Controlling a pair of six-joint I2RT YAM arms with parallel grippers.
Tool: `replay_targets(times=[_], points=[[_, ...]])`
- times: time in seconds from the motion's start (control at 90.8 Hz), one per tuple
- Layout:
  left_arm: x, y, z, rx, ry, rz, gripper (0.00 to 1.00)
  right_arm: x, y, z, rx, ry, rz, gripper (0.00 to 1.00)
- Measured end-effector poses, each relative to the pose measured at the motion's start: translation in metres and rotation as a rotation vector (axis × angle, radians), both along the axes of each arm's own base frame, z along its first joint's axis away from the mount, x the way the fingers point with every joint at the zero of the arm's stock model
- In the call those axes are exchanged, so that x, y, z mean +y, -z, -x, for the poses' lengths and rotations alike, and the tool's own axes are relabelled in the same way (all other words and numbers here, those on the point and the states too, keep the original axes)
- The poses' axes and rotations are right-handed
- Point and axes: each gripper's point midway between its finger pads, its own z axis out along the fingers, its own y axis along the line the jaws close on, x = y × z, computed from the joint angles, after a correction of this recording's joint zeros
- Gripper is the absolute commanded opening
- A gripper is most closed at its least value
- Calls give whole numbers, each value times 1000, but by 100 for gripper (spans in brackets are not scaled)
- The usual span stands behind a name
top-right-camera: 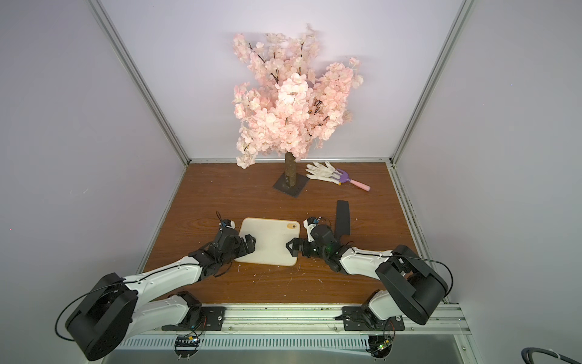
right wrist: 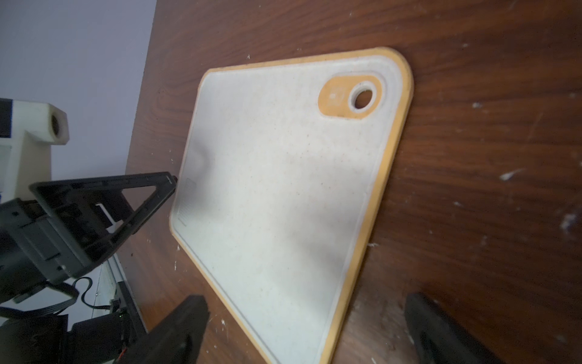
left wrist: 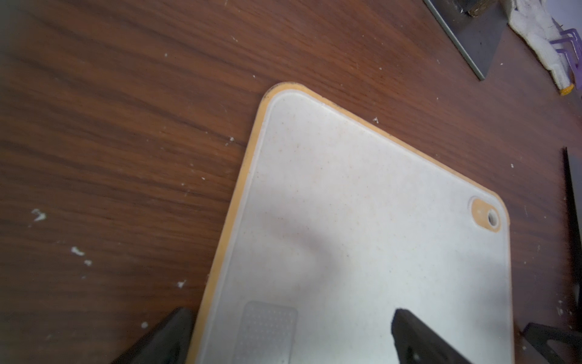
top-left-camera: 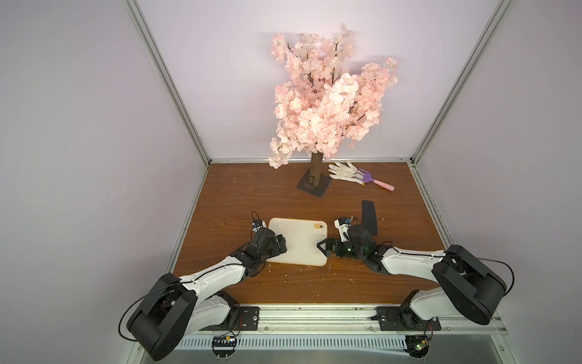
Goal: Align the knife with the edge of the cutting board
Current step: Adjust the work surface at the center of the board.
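Observation:
The cream cutting board (top-left-camera: 299,242) (top-right-camera: 271,242) lies flat on the wooden table, its orange-ringed hole (right wrist: 362,97) at the far right corner. The black knife (top-left-camera: 369,216) (top-right-camera: 342,217) lies on the table to the right of the board, apart from it and roughly along its right edge; my right wrist hides its near end. My left gripper (top-left-camera: 281,245) (left wrist: 289,334) is open across the board's left edge, one finger (left wrist: 412,337) over the board. My right gripper (top-left-camera: 322,248) (right wrist: 311,327) is open across the board's right edge, holding nothing.
A pink blossom tree (top-left-camera: 327,101) stands at the back on a dark square base (top-left-camera: 305,186). Beside it lie a white glove (top-left-camera: 345,171) and a purple-and-pink toy rake (top-left-camera: 378,182). Walls close in the table on three sides, and white crumbs dot the wood.

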Motion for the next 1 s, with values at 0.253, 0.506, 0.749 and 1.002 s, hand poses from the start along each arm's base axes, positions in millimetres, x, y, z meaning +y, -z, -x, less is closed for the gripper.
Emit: replay_targets(times=[0.253, 0.506, 0.749, 1.002], points=[[-11, -1, 4, -17, 26, 27, 100, -2, 1, -3, -8, 8, 25, 99], [-35, -1, 8, -33, 77, 21, 100, -7, 2, -5, -17, 28, 49, 99], [-53, -1, 9, -44, 106, 22, 100, -21, 4, -3, -19, 63, 98, 99], [-66, -2, 15, -43, 129, 40, 100, -34, 5, 0, -12, 85, 131, 99]])
